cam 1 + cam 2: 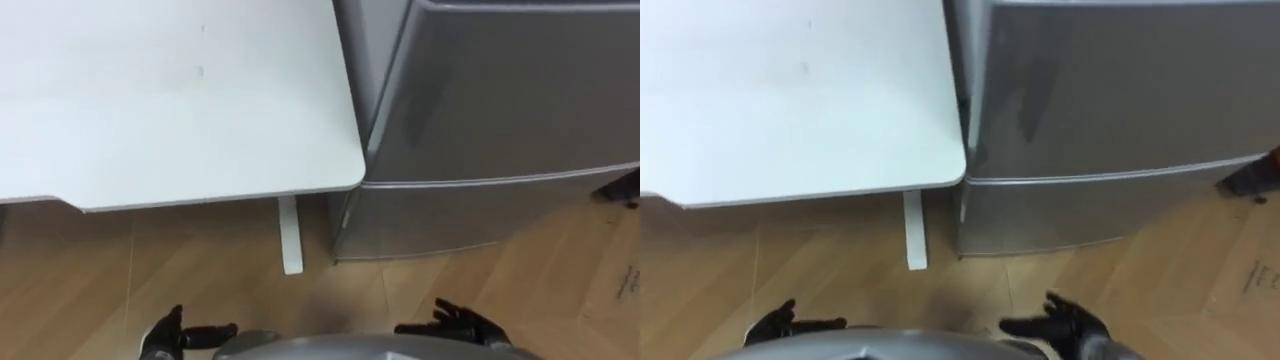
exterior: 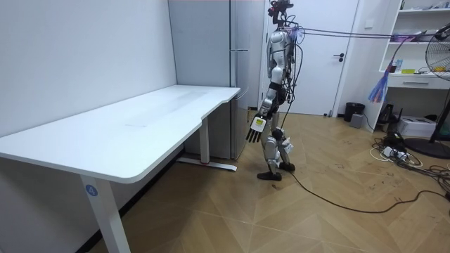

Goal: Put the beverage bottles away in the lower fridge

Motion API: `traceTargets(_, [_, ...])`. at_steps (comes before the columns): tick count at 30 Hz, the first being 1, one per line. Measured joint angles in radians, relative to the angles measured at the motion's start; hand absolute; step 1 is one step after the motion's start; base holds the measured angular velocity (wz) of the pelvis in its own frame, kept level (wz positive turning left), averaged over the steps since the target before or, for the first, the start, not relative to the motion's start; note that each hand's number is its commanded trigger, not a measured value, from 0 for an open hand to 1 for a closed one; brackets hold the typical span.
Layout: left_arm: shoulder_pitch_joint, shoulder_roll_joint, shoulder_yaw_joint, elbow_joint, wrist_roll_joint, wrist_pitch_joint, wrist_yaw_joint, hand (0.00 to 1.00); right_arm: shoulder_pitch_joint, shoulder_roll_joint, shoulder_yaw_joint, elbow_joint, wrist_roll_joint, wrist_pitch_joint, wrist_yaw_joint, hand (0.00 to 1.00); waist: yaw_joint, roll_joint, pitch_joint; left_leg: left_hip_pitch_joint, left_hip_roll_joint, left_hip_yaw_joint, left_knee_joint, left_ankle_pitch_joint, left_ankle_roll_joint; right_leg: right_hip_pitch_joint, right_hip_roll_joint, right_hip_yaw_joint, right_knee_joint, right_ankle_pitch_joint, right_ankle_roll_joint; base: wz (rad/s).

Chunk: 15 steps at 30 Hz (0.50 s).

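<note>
Presently: closed fridge upper right, table upper left, left hand and right hand below, loosely spread, empty.

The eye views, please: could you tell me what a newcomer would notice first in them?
The tall silver three-door fridge stands at the upper right with all doors closed, its lower door reaching down to the wooden floor. Close beside it, on the left, lies the large white rectangular table top. At the bottom edge the robot's black left hand and right hand hang open, holding nothing.
</note>
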Motion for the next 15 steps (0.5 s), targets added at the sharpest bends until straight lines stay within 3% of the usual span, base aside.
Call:
traceTargets(1, [0.007, -0.001, 0.023, 0.001, 0.027, 0.009, 0.0, 0.0, -0.005, 0.001, -0.02, 0.017, -0.001, 0.0, -0.001, 0.0, -0.003, -0.002, 0.0021, 0.0, -0.006, -0.013, 0.004, 0.0, 0.0, 0.003, 0.005, 0.032, -0.081, 0.014, 0.001, 0.47])
traceTargets(3, [0.01, -0.007, 0.051, 0.008, 0.058, 0.023, -0.001, 0.0, -0.005, 0.002, -0.066, 0.047, 0.001, 0.0, -0.006, 0.0, -0.014, 0.001, 0.0006, 0.005, -0.019, -0.04, 0.011, -0.002, -0.002, 0.014, 0.002, 0.041, -0.094, 0.017, 0.004, 0.49])
traceTargets(8, [0.027, -0.017, 0.084, 0.02, 0.148, 0.075, 0.004, 0.0, -0.01, -0.007, -0.118, 0.108, 0.028, 0.019, -0.01, 0.0, -0.014, 0.017, 0.0017, 0.023, -0.029, -0.075, 0.006, -0.001, -0.004, 0.05, 0.003, 0.012, -0.095, 0.014, 0.007, 0.19])
traceTargets(15, [0.039, -0.023, 0.098, 0.02, 0.234, 0.141, 0.011, 0.0, -0.015, -0.006, -0.124, 0.116, 0.062, 0.073, -0.018, 0.0, -0.015, 0.004, 0.0042, 0.031, -0.031, -0.085, 0.011, -0.002, -0.002, 0.063, 0.003, 0.011, -0.09, 0.014, 0.007, 0.04])
